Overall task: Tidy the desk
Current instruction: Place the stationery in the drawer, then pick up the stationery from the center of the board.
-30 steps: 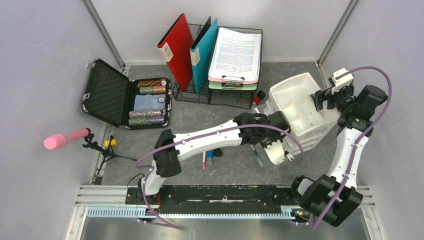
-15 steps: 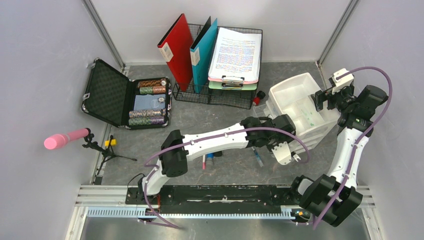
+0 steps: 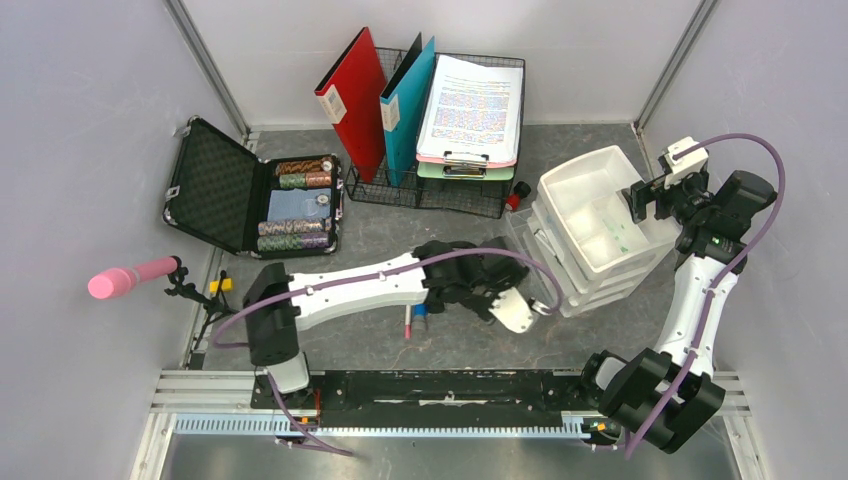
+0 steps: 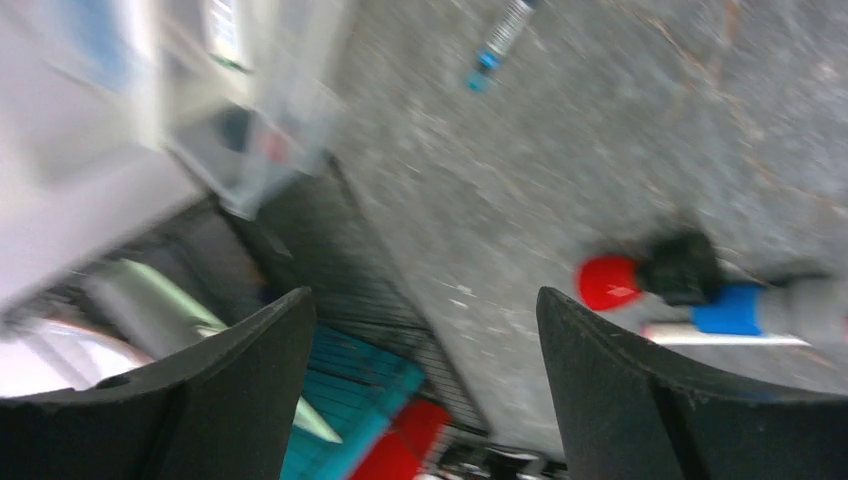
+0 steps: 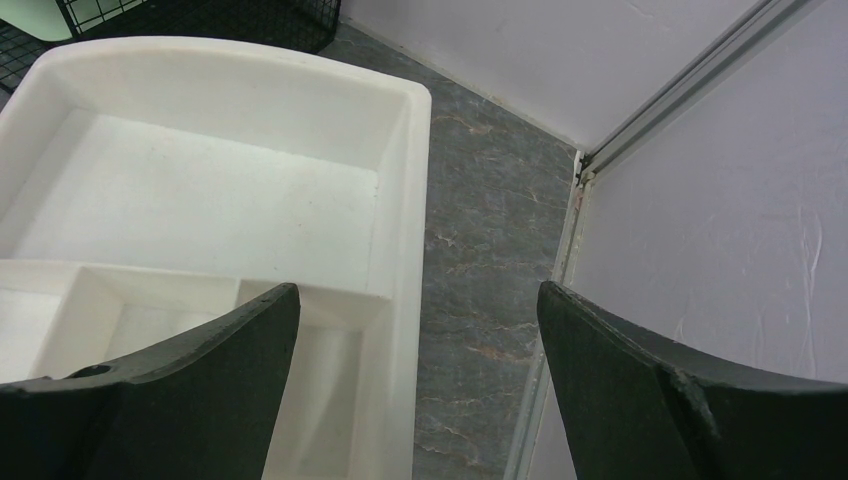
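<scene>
As my left gripper (image 4: 422, 330) swings back from the drawer unit (image 3: 600, 275), its jaws have spread wide, nothing between them. My right gripper (image 5: 415, 300) hangs wide over the white tray (image 5: 405, 200). Loose markers (image 4: 610, 282) lie ahead on the desk (image 4: 560, 150). They look like my next pick, I reckon.

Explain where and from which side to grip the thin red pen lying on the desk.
Mid-barrel, from straight above, jaws across its narrow width: the red pen lies flat on the desk, long and slim, with a blue-capped marker close alongside.
</scene>
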